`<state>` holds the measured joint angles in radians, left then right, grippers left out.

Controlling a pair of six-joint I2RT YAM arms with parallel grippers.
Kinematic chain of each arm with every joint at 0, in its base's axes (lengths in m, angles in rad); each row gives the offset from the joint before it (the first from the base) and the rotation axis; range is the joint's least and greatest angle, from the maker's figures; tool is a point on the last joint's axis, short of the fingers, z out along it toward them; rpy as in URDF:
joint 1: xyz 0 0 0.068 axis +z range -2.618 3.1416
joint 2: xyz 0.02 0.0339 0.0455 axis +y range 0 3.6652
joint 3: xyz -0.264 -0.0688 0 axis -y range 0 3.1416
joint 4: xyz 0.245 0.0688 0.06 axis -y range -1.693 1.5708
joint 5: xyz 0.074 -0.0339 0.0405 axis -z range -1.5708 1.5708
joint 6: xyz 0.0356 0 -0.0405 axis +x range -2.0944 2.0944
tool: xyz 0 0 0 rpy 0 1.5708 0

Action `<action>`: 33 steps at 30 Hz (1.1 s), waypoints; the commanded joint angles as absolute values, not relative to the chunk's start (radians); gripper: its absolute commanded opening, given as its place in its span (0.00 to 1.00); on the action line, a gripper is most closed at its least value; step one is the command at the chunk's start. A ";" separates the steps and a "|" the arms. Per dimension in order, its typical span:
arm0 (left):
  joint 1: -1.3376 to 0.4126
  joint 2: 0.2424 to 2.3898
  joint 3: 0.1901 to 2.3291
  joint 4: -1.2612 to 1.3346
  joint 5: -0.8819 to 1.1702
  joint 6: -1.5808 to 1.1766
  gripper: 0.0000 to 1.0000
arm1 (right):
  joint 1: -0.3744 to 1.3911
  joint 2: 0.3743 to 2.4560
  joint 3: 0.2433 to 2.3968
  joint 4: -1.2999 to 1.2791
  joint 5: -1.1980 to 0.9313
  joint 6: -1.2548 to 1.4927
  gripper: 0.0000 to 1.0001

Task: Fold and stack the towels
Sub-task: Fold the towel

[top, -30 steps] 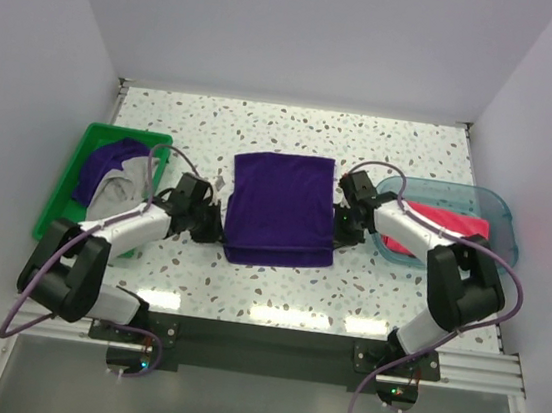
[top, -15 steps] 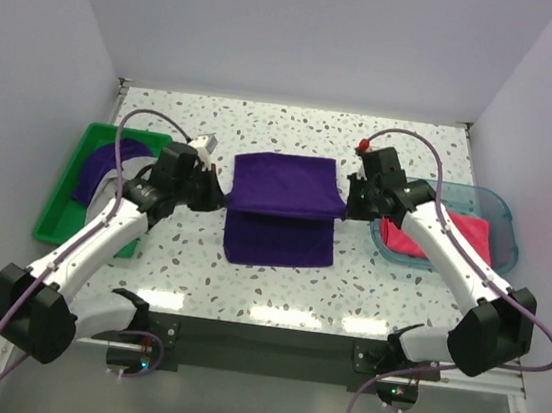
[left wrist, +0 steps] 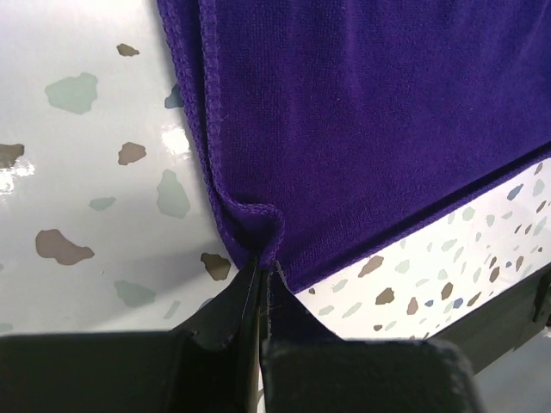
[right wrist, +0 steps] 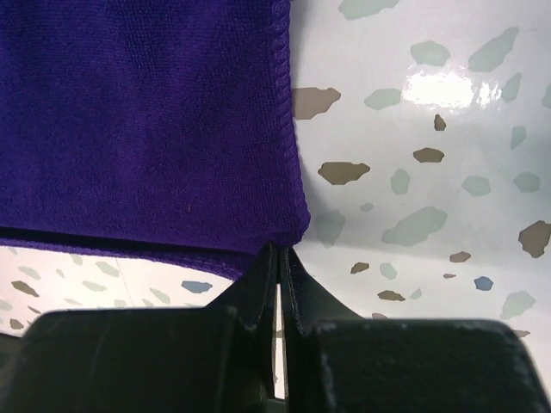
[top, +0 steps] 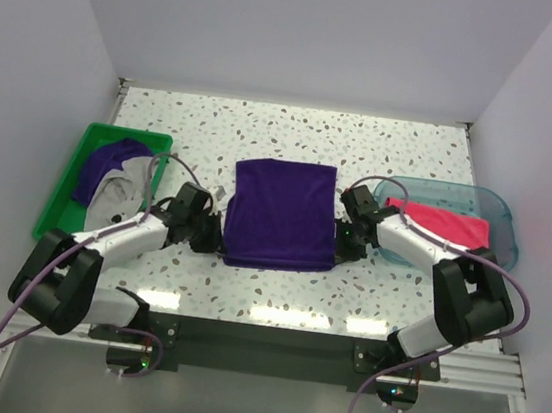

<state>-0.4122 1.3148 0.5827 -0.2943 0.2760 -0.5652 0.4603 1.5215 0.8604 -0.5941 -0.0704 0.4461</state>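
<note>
A dark purple towel (top: 283, 215) lies flat in the middle of the table, in two layers. My left gripper (top: 214, 237) is low at its near left corner, shut on that corner (left wrist: 258, 237). My right gripper (top: 340, 243) is low at its near right corner, shut on that corner (right wrist: 288, 225). In the left wrist view the left gripper (left wrist: 263, 271) pinches the hem. In the right wrist view the right gripper (right wrist: 282, 255) pinches the cloth where the two layers meet. Another purple towel (top: 110, 159) and a grey-white towel (top: 116, 195) lie in the bin. A hot pink towel (top: 440, 223) lies in the tray.
The green plastic bin (top: 64, 196) stands at the left edge of the speckled table (top: 295, 133). The translucent teal tray (top: 498, 206) stands at the right. White walls close in the left, back and right sides.
Half a second ago both grippers held the towel's edge raised above the table. They have come down toward me to the near corners, and the towel now lies flat.
</note>
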 commanded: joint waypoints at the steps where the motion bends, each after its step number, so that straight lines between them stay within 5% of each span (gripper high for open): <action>1: -0.420 1.316 0.563 -0.244 0.236 -0.561 0.00 | 0.468 1.534 0.850 -0.558 -0.011 0.456 0.00; 11: -0.420 1.253 0.594 -0.294 0.192 -0.571 0.01 | 0.488 1.506 0.857 -0.598 -0.002 0.456 0.01; 18: -0.420 1.247 0.777 -0.382 0.143 -0.546 0.01 | 0.488 1.456 1.047 -0.707 0.061 0.411 0.01; 24: -0.355 1.394 1.061 -0.402 0.095 -0.473 0.00 | 0.479 1.502 1.308 -0.715 0.210 0.357 0.00; 33: -0.213 1.748 1.754 -0.407 0.087 -0.400 0.00 | 0.427 1.741 1.808 -0.523 0.442 0.241 0.00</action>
<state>-0.2382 1.6890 1.5715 -0.4278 0.1150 -0.4522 0.4473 1.6794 1.6947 -0.6228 0.3000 0.3084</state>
